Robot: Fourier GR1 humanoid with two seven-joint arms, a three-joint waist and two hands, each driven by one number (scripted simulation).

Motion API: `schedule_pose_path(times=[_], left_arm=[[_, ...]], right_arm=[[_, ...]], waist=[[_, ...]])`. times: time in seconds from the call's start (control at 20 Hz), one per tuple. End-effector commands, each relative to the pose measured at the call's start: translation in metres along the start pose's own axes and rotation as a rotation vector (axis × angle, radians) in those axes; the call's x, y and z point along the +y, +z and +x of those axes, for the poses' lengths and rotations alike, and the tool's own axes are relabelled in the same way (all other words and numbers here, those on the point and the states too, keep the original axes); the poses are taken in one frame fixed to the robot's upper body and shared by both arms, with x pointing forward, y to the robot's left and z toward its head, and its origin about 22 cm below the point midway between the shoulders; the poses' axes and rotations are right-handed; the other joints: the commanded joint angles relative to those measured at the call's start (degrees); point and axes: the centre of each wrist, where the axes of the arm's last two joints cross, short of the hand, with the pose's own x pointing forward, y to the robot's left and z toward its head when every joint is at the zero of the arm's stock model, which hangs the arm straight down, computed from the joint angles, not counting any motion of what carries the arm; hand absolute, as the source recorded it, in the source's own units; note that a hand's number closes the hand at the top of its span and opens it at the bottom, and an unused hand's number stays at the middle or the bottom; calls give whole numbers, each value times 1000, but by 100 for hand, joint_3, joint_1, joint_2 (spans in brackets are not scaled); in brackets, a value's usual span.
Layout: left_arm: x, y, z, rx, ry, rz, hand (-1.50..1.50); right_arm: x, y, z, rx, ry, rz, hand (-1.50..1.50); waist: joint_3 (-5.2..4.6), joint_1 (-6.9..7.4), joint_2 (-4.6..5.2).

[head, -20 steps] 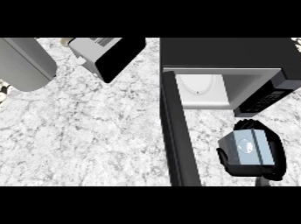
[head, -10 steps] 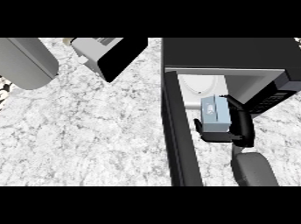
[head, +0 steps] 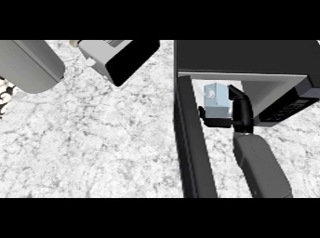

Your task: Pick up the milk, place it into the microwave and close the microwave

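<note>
The milk carton (head: 215,95), pale blue and white, stands upright just inside the opening of the black microwave (head: 252,56) at the upper right. My right hand (head: 240,111) is curled round the carton's right and near sides, hiding its lower part. The grey right forearm (head: 259,167) runs down to the lower edge. The microwave door (head: 192,153) is swung open and stretches toward me along the left of the arm. My left hand does not show.
A grey rounded container stands at the upper left corner. Beside it stands a white and black toaster-like appliance (head: 115,58). Marble counter (head: 94,144) spreads left of the door. The microwave's control panel (head: 293,104) sits right of the opening.
My right hand has carried the milk up and to the left, from over the counter right of the door into the microwave's opening. The door has stayed open.
</note>
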Motion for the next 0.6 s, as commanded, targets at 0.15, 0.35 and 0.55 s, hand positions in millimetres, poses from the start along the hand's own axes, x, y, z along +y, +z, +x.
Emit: schedule_pose_path(times=[0.15, 0.35, 0.55], left_arm=[[2, -2, 1, -20, 2, -16, -150], [2, 10, -5, -7, 14, -36, -150], [0, 3, -14, -2, 35, -41, -150]], right_arm=[[10, -25, -8, 25, 184, -35, 150], [-9, -25, -19, 34, 228, -29, 150], [-15, -35, -14, -3, 297, -30, 150]], waist=[[6, 149, 59], [11, 271, 100], [13, 312, 142]])
